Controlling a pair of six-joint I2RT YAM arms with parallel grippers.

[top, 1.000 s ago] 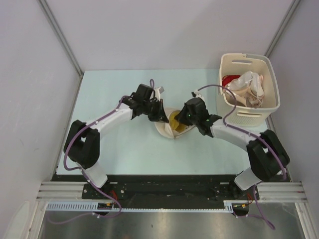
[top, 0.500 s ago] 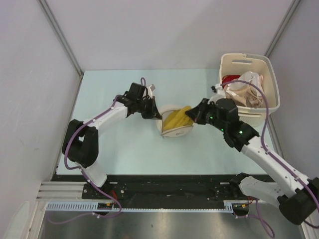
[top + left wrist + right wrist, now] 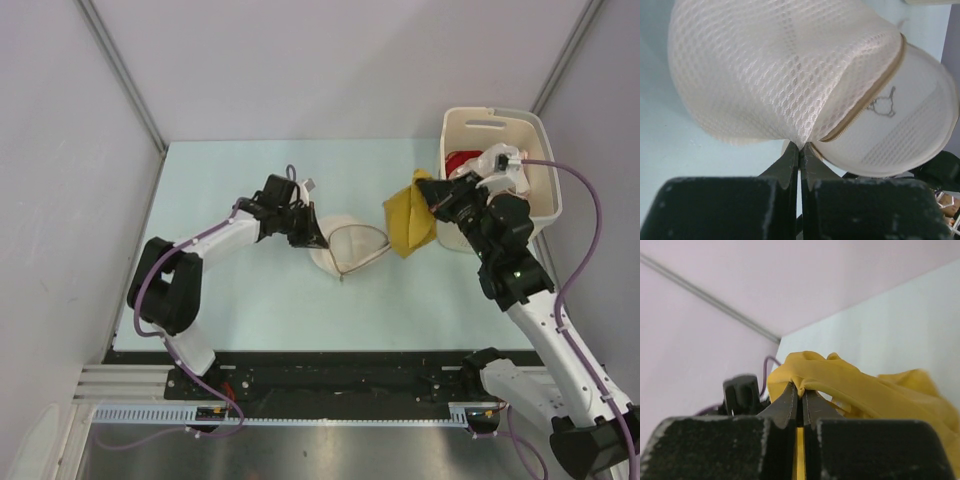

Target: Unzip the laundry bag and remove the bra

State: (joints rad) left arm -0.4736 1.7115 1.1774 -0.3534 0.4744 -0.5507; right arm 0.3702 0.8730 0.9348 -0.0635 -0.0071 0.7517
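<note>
Lifted out, bra (image 3: 409, 226) hangs from clenched right pincer (image 3: 801, 391); left pincer (image 3: 800, 150) grasps laundry bag (image 3: 775, 75)

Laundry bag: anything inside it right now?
Unzipped laundry bag shows only bare pale lining in the top view. The bra hangs outside it, pinched in the right tool. The left tool pinches the mesh half; what's beneath that is covered.
</note>
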